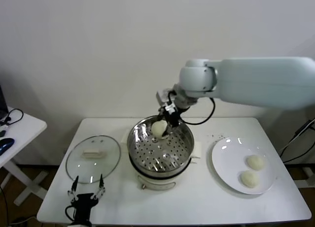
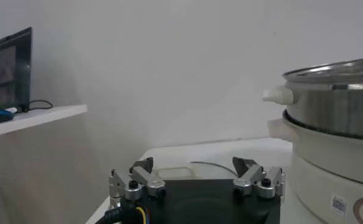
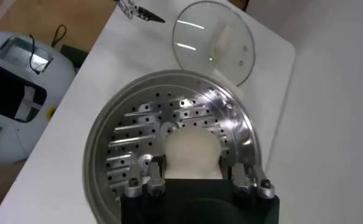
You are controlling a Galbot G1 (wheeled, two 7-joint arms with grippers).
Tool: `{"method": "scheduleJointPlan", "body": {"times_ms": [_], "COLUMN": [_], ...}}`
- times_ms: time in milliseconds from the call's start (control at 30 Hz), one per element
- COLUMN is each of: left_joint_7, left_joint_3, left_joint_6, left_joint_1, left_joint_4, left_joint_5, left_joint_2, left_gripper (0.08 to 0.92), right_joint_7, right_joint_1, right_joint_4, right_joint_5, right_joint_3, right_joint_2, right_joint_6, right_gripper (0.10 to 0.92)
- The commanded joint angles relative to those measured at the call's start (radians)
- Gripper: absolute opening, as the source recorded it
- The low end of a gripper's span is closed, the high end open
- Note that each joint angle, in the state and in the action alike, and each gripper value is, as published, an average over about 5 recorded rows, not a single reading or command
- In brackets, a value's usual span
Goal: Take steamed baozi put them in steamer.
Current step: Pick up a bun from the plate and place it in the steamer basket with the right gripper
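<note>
Broad white rectangular table (image 1: 197,202) underneath everything. At its middle, round shiny stainless-steel steamer (image 1: 147,150) with perforated floor, seated on a white electric cooker base (image 1: 160,180). Long pale right arm (image 1: 266,81) reaching in from the right of the steamer, ending in the right gripper (image 1: 165,126) poised over the far half of the basket. Clamped between its narrowed fingers (image 3: 154,182): one smooth cream-white steamed baozi (image 3: 190,155), held above the perforated floor, not resting on it. Right of the steamer, flat round white plate (image 1: 224,158) carrying two more cream-white baozi (image 1: 255,162), (image 1: 249,178) side by side and just apart. Left of the steamer, round clear glass lid (image 1: 93,158) lying flat, pale handle on top. Near the front table edge, in front of the lid and well apart from the steamer, left gripper (image 1: 86,187) parked low, fingers (image 2: 135,179) spread wide, nothing between them.
</note>
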Motion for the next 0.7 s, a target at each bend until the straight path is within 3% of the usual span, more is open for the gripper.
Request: {"method": "scheduleJointPlan", "body": {"times_ms": [33, 400, 700], "left_joint_7": [0.001, -0.001, -0.003], "left_joint_3": [0.001, 0.000, -0.005], "left_joint_6": [0.001, -0.005, -0.012], "left_joint_1": [-0.001, -0.001, -0.001], "left_joint_4": [0.006, 0.009, 0.012], "left_joint_5": [0.001, 0.002, -0.002], "left_joint_2": [0.001, 0.001, 0.000], "left_gripper": [0.823, 0.823, 0.823], "right_joint_7": [0.071, 0.108, 0.116], "right_joint_1": [-0.244, -0.366, -0.402], "right_joint_4": [-0.092, -0.266, -0.302], "right_joint_5": [-0.110, -0.203, -0.209], "right_joint_3": [0.046, 0.086, 0.107], "right_joint_2": [0.113, 0.197, 0.226], "right_joint_6": [-0.048, -0.048, -0.046], "right_gripper": [0.594, 0.598, 0.604]}}
